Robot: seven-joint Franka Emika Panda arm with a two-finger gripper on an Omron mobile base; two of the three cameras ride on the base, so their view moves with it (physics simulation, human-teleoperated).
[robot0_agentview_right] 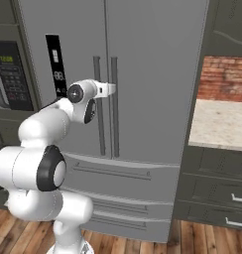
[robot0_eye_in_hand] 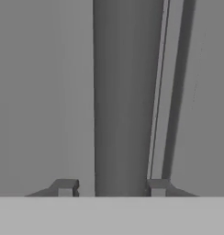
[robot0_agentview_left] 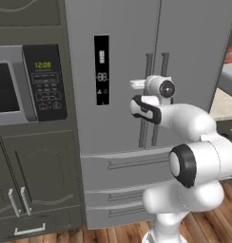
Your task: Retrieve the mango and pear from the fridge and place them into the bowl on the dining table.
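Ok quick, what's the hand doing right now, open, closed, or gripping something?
Hand: its fingertips sit on either side of a fridge door handle. They have not clamped onto it yet.

Three cameras, all trained on the fridge (robot0_agentview_left: 151, 71) front.
Left base view set behind the arm to its left, looked forward across the closed doors, microwave (robot0_agentview_left: 27, 83) at left. Right base view looked from the other side, tabletop (robot0_agentview_right: 222, 121) at right; both shared the paired bar handles (robot0_agentview_right: 105, 104). Hand view pressed very close against one handle (robot0_eye_in_hand: 125, 96).
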